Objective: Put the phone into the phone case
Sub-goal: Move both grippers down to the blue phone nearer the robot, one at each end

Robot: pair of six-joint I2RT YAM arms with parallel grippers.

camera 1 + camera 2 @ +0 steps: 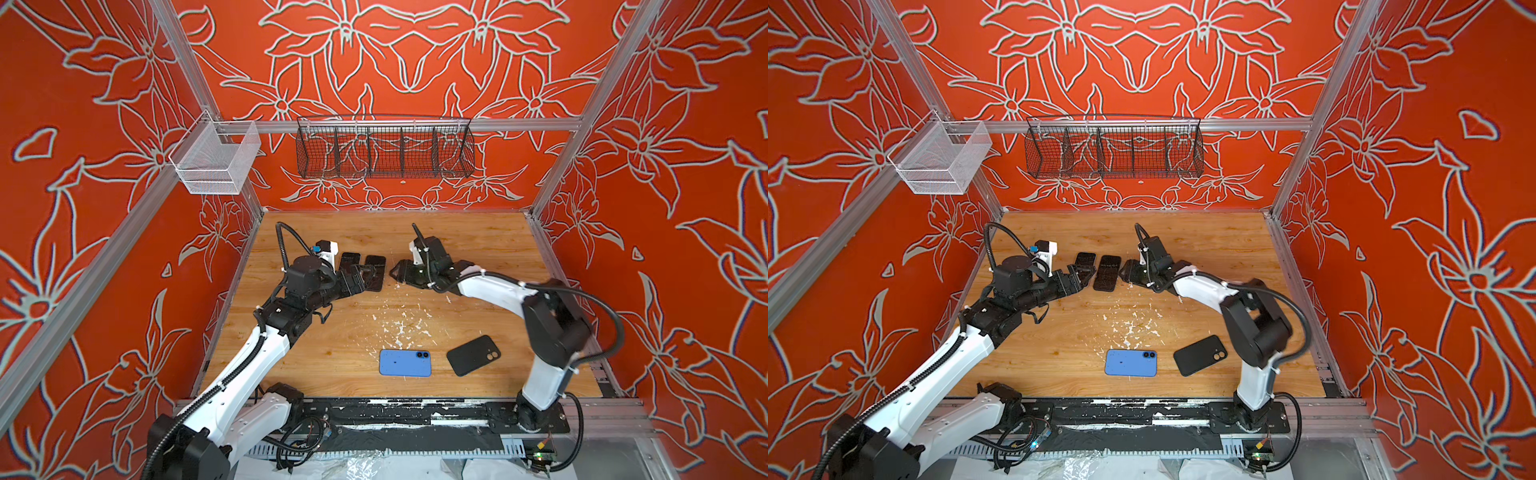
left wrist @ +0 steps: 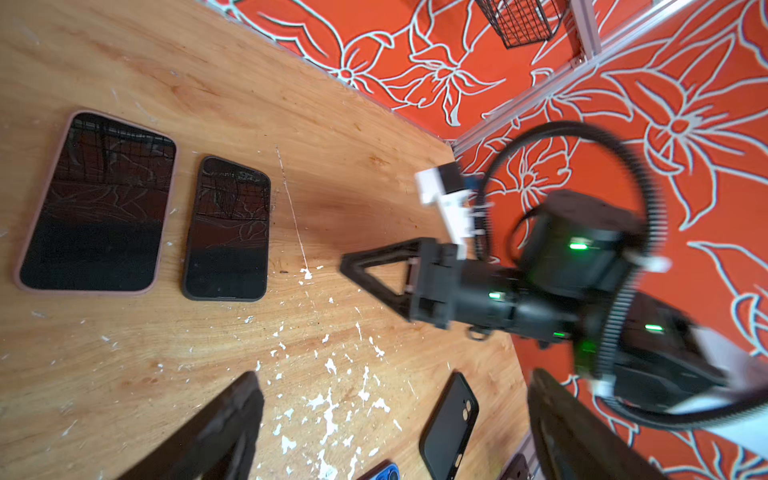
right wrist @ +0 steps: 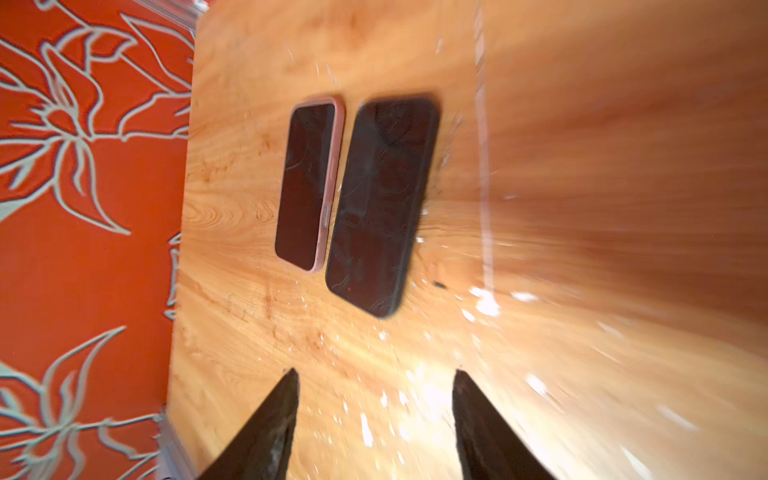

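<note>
Left wrist view: two phones lie screen-up side by side at far centre of the worktop point(image 2: 249, 62), the pink-cased phone point(image 2: 97, 203) on the left and the black-cased phone point(image 2: 226, 228) just right of it, narrow gap between. Both look fully seated in cases, so prob. parked out of the way as finished.

At the near side a blue phone point(image 1: 405, 363) lies back-up, w/ a black phone case point(image 1: 473, 355) just right of it, apart – likely the next pair, though I can't confirm the case is empty.

Left hand point(image 2: 392, 374): spread wide, nothing in it, hovering just near of the two phones. Right hand point(image 3: 376, 372): jaws clearly parted, empty, pointing at the black-cased phone from the right – close but clear of it.
</note>
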